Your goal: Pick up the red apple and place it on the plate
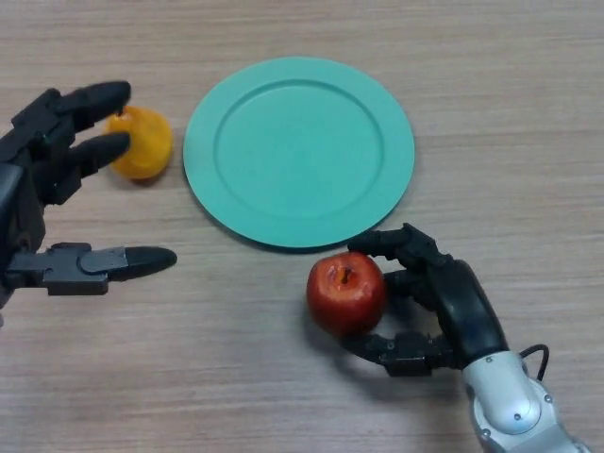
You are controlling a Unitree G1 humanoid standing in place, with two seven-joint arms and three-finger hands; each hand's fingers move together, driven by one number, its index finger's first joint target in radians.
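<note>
The red apple [346, 293] sits on the table [528, 113] just below the teal plate [298, 151], stem dimple up, with the right hand [444, 307] curled round its right side, grasping it; the plate lies bare; an orange fruit [142, 143] lies left of the plate, partly hidden behind the fingers of the left hand [47, 189], which is spread and released, its palm cut off at the edge.

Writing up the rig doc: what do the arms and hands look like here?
Both hands are black, with thick, blocky segmented fingers ending in rounded tips: left hand, right hand. The right wrist is a rounded silver-grey metal housing. The left thumb has a grey section.
</note>
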